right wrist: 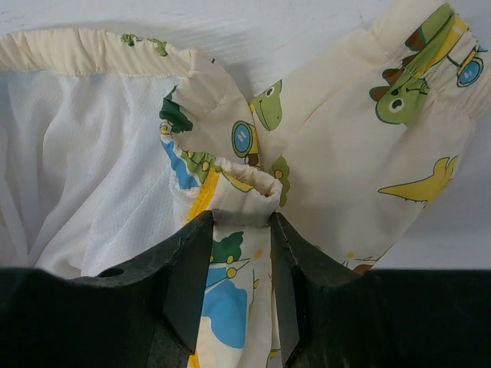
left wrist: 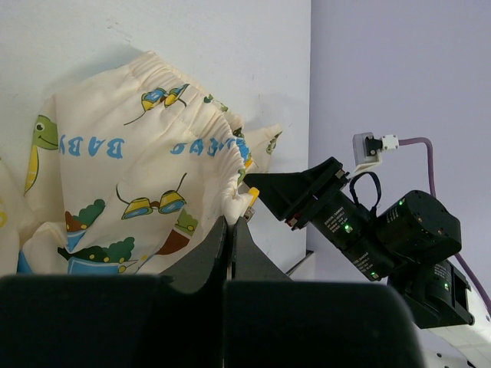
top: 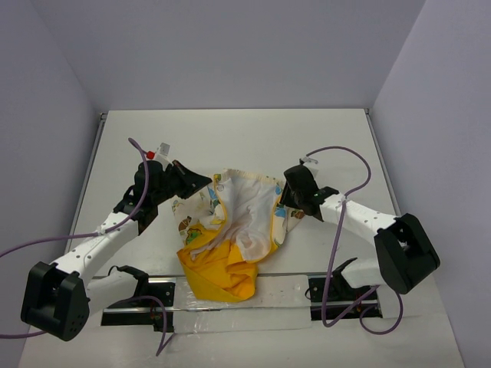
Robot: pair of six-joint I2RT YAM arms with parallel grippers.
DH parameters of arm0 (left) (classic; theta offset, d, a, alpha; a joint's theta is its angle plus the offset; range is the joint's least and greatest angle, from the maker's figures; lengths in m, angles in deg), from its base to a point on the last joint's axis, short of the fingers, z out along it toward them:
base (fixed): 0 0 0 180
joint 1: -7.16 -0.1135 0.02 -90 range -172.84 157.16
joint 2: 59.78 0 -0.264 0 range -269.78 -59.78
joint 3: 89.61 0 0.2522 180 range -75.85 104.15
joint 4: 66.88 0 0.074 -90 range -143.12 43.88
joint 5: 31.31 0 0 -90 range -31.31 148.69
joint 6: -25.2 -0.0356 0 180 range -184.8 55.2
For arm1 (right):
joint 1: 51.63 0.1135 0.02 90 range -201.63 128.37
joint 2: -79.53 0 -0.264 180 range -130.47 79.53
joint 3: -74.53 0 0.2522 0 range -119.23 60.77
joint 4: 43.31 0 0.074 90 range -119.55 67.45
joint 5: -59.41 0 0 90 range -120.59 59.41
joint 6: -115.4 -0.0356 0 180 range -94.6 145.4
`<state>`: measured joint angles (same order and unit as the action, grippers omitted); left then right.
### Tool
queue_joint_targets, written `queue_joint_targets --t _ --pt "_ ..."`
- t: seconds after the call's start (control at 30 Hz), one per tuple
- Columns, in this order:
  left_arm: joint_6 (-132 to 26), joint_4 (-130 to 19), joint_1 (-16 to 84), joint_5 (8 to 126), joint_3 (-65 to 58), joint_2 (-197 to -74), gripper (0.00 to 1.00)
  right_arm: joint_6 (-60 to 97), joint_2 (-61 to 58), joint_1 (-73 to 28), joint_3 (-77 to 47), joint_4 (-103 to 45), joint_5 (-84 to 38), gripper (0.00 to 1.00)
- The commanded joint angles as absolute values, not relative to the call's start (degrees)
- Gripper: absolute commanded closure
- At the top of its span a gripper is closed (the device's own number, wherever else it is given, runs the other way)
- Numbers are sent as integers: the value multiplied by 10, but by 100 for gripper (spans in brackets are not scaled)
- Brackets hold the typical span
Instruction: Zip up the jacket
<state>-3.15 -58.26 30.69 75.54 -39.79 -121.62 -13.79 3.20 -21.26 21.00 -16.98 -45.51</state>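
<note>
The jacket point(top: 234, 230) lies crumpled mid-table: cream printed cloth, white inner patch up, yellow hood toward the near edge. My left gripper point(top: 193, 184) is at its left upper corner. In the left wrist view the left gripper point(left wrist: 229, 222) is shut on the cream jacket point(left wrist: 138, 169) at its hem edge, beside a yellow zip end point(left wrist: 250, 199). My right gripper point(top: 285, 201) is at the jacket's right edge. In the right wrist view the right gripper point(right wrist: 239, 228) is part open around a bunched fold of the jacket point(right wrist: 230, 299) hem, next to yellow zip tape point(right wrist: 201, 198).
The white table point(top: 230, 138) is bounded by grey walls at the back and sides. A metal rail point(top: 230, 295) with the arm bases runs along the near edge. Purple cables point(top: 337, 153) loop over both arms. The right gripper's black body point(left wrist: 330, 207) shows in the left wrist view.
</note>
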Motion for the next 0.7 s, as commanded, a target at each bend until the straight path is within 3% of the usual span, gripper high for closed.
queue_joint_targets --t 0.0,0.67 --pt "-40 -595 305 766 -399 -1202 100 -150 32 -218 191 -211 -464 58" --pt "-42 -594 305 767 -397 -1202 100 -149 45 -244 210 -224 -454 39"
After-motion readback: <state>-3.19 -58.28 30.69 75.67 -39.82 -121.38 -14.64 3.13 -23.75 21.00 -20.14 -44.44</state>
